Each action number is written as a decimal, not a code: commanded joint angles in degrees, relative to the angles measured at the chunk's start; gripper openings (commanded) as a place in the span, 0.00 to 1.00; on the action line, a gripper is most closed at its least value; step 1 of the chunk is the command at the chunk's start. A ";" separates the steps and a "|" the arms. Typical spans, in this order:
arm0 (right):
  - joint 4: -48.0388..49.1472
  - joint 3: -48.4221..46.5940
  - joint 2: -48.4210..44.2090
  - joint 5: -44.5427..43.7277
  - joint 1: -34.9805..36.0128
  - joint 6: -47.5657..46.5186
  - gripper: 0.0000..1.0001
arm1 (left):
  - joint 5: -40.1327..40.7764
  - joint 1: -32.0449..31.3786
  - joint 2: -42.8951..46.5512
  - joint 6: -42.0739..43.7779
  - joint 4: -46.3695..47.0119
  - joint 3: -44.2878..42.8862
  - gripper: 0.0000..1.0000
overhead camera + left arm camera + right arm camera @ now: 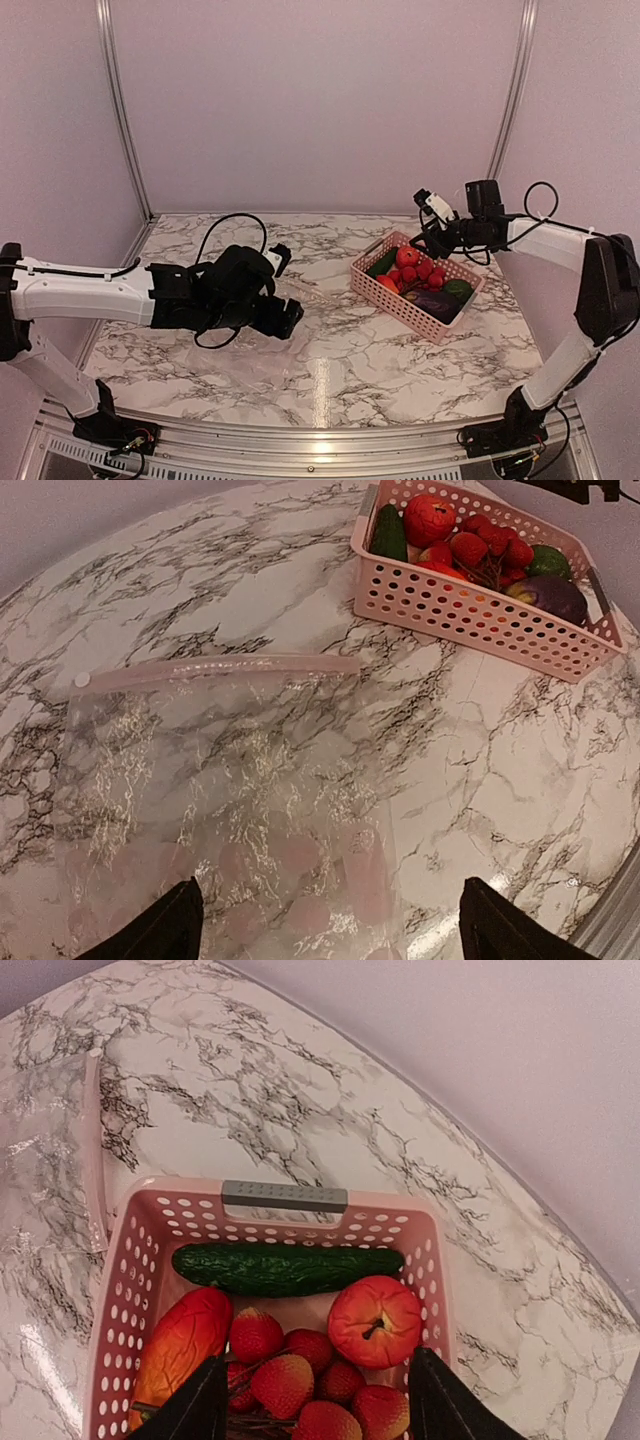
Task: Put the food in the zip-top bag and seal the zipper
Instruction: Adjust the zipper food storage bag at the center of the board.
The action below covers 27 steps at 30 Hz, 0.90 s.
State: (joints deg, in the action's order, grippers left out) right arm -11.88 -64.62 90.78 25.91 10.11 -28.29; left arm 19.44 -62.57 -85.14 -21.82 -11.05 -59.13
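Hovering released: left tool (328, 928) over zip-top bag (220, 780), right tool (315, 1400) over food (375, 1320) in basket (128, 1290).

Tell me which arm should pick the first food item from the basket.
Right. The right gripper hangs open directly above the pink basket and its red fruits; the left gripper is over the zip-top bag, away from the basket.

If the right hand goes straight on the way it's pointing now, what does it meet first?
Probably the cluster of small red fruits in the pink basket, straight ahead of the open right hand; depth is unclear.
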 commanded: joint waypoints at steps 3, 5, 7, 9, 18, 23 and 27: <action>-9.37 -7.86 4.24 1.97 10.34 -3.42 0.57 | 16.19 -8.15 8.84 -31.76 -15.47 8.08 0.91; -10.88 -9.35 5.32 2.51 13.04 -3.60 0.56 | 18.19 -10.80 13.17 -44.19 -19.53 12.25 0.90; -11.60 -10.22 6.01 3.13 14.60 -3.26 0.55 | 18.85 -13.79 18.15 -55.10 -20.52 17.30 0.90; -11.68 -10.31 6.17 3.68 15.72 -3.09 0.55 | 18.12 -16.27 22.97 -64.97 -20.51 22.20 0.89; -11.36 -8.68 5.23 3.43 17.17 -3.28 0.56 | 19.96 -16.98 27.95 -77.09 -12.55 32.77 0.92; -10.54 -6.98 4.10 3.59 17.18 -3.19 0.56 | 22.09 -15.89 26.54 -83.74 -11.61 34.66 0.89; -10.67 -6.48 4.05 3.71 17.20 -3.00 0.56 | 20.69 -12.45 25.48 -83.11 -5.05 37.08 0.81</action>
State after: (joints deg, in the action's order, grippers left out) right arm -21.93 -71.61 96.42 28.91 26.96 -31.20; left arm 39.22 -77.82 -58.24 -102.19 -21.04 -24.32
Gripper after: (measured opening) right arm 0.562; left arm 0.847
